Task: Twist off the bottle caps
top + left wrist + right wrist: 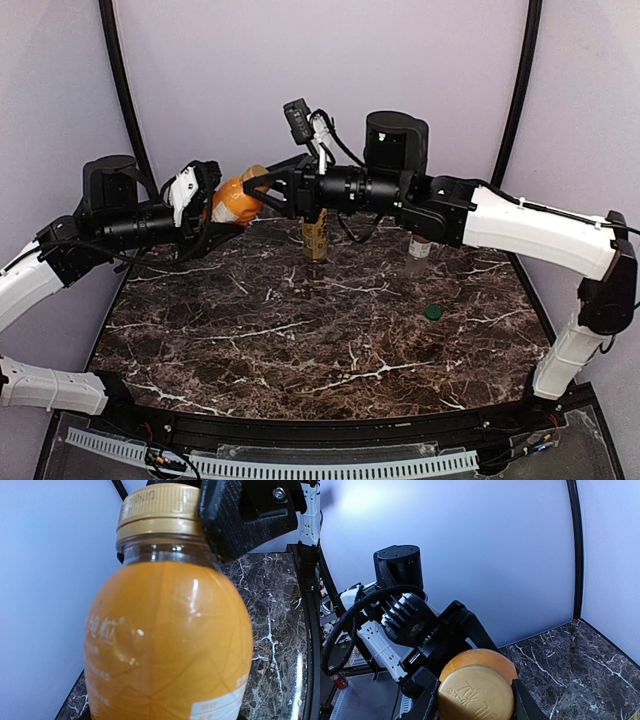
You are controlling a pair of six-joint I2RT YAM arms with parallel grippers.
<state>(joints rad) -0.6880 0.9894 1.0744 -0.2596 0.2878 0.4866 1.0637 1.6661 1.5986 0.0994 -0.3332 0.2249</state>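
My right tool (476, 700) is pinching the gold cap (157, 510), one black finger on each side of it and pressed to the ribbed skirt. My left tool (222, 203) is clamped on the belly of the orange bottle (165, 645). It holds the bottle clear of the surface (300, 350) at about 11 o'clock, tilted so the neck points toward the right tool. Step in hand, as I judge it: loosening this cap, with the grip set and the cap seated down on the neck. Next move calls for a wrist roll on the right while the left holds the body dead against the torque. The orange wall looks smooth and glossy, so it may slip in the grip. The cap is hard plastic with fine ribs and raised lettering on its flat top. The bottle is rounded and bulbous, with a clear shoulder above the orange body and pale print. The surface is dark marble-patterned and glossy. The yellow-labelled bottle (315, 238) stands at 12 o'clock. The white-labelled bottle (421, 245) stands at 1 o'clock, its top hidden by my arm. A small green disc (433, 313), likely a loose cap, lies near 3 o'clock.
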